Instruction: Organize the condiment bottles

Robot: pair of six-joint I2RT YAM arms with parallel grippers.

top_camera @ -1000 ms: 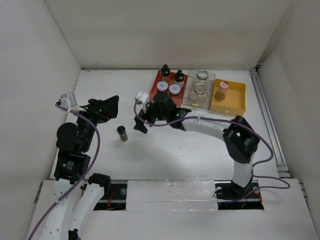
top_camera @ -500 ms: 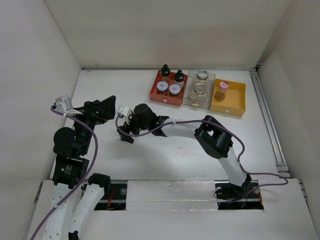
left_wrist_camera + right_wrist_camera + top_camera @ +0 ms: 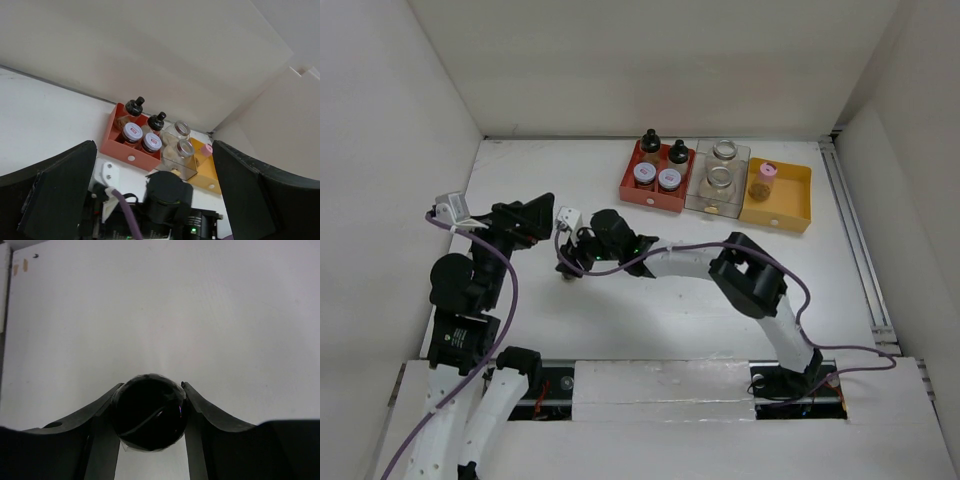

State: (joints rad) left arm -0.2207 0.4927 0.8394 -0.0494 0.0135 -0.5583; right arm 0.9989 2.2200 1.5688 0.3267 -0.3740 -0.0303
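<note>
My right gripper [image 3: 568,264] [image 3: 151,386] is shut on the dark slim shaker [image 3: 148,412], whose round black top sits between both fingers; in the top view the shaker is hidden under the gripper, left of the table's middle. My left gripper [image 3: 534,216] [image 3: 152,145] hangs open and holds nothing, just left of it. Two black-capped bottles [image 3: 649,143] and two grey-lidded jars [image 3: 644,173] stand in the red tray [image 3: 632,190]. Two glass jars [image 3: 719,181] fill the clear tray [image 3: 700,203]. A pink-capped bottle [image 3: 768,172] stands in the orange tray [image 3: 790,208].
The three trays sit side by side at the back right of the white table. White walls enclose the table at the back and on both sides. The right arm [image 3: 750,275] stretches leftward across the table's middle.
My right gripper moved left and down to the shaker and closed on it. The left gripper barely shifted and stays open.
</note>
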